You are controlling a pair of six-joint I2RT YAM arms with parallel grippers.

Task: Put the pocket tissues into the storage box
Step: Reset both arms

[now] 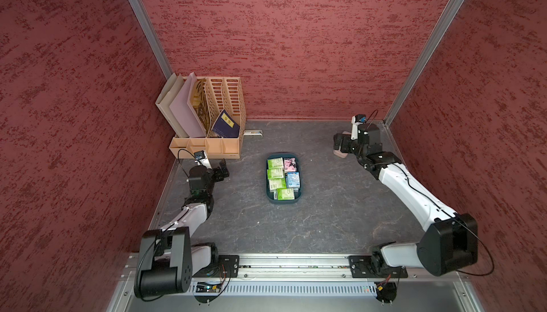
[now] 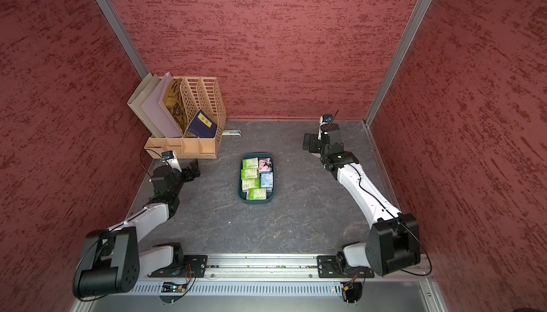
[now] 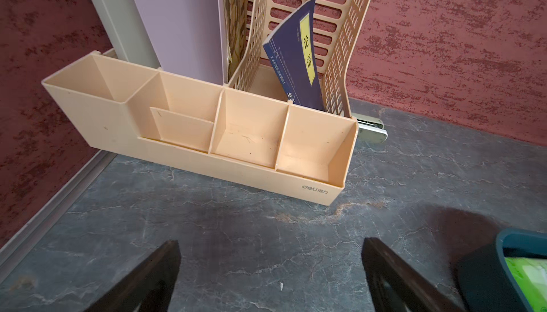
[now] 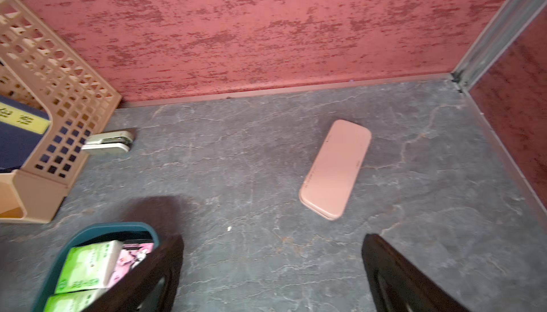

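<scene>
The dark teal storage box (image 1: 268, 195) (image 2: 240, 190) sits mid-table in both top views. Several pocket tissues lie inside it: green-and-white packets (image 1: 276, 174), a pink one (image 1: 290, 164) and a light blue one (image 1: 293, 179). My left gripper (image 1: 223, 170) (image 3: 270, 241) is open and empty, to the left of the box, over bare table near the organizer. My right gripper (image 1: 340, 143) (image 4: 272, 236) is open and empty at the far right. The right wrist view shows the box's rim (image 4: 88, 230) with green (image 4: 88, 266) and pink (image 4: 133, 254) packets beside one finger.
A beige file organizer (image 1: 207, 145) with books stands in the far left corner, and a stapler (image 1: 254, 133) lies beside it. A plain pink rounded case (image 4: 336, 168) lies flat near the back wall, ahead of my right gripper. Red walls enclose three sides.
</scene>
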